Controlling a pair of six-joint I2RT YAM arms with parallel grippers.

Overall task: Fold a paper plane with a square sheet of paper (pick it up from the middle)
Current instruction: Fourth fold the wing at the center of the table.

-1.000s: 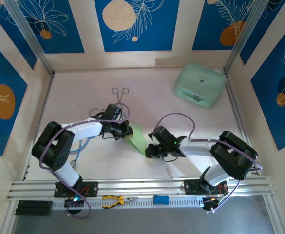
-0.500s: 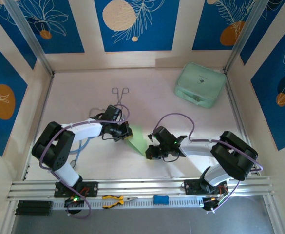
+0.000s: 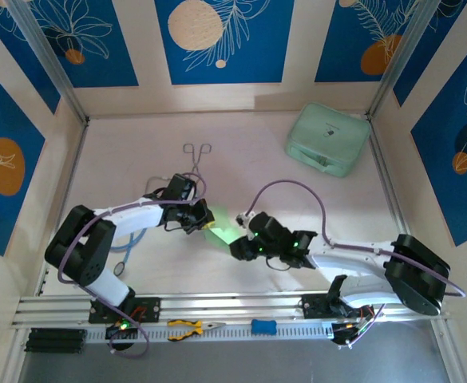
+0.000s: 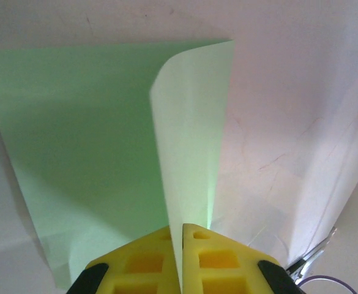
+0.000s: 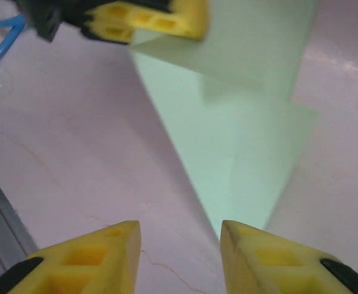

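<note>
1. Pliers (image 3: 191, 326): on the rail, nearer than the square sheet of paper (image 3: 221, 230), well apart from it.
2. Right hand (image 5: 179, 229): just beside the sheet's near corner. It was clenched a second before and was now released, with nothing between the jaws. Judged: the crease was let go and a fresh grip was due.
3. Sheet: part-folded on the table (image 3: 137, 159), one flap raised.
4. Left hand (image 4: 182, 229): at the sheet's left edge, clenched on the raised flap.
5. Metal tongs (image 3: 197, 153): beyond the sheet.
6. Mint case (image 3: 327, 138): farthest from the sheet.
</note>
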